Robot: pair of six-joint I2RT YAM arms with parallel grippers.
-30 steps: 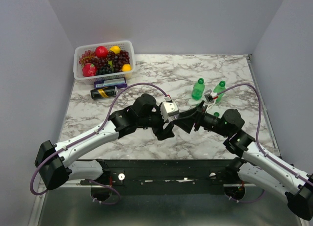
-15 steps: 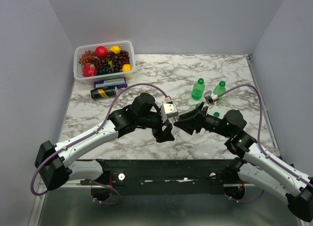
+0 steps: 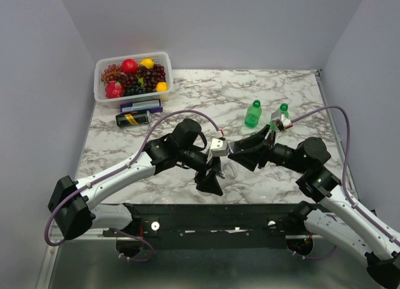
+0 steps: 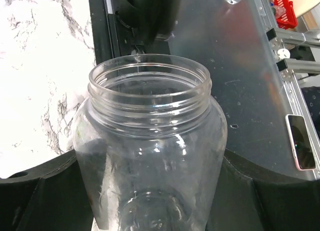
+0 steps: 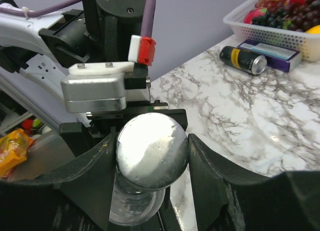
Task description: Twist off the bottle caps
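- Bench [image 3: 206, 95] of white marble seen from above, with two robot arms meeting near its 6 o'clock edge.
- Left pincer [image 4: 150, 163] pinches the clear bottle [image 4: 150, 116] round its body, one dark finger on each side. The bottle's threaded mouth is open and bare.
- Right pincer [image 5: 151, 141] pinches the silvery cap [image 5: 152, 153] by its rim, a finger pressed to each side. The cap is off the bottle, and the clear body shows just below it in the right wrist view.
- First green bottle [image 3: 252, 116] stands upright at about 1 o'clock from the bench's middle, with its green cap off.
- Second green bottle [image 3: 283, 111] stands near it, at its 3 o'clock, partly hidden behind the right wrist. Its cap is off too.
- Basket [image 3: 106, 96] of fruit sits in the 10 o'clock corner.
- Box [image 3: 141, 106] lies at the basket's 6 o'clock.
- Dark can [image 3: 133, 118] with a yellow label lies on its side just beside the box, on the side away from the basket.
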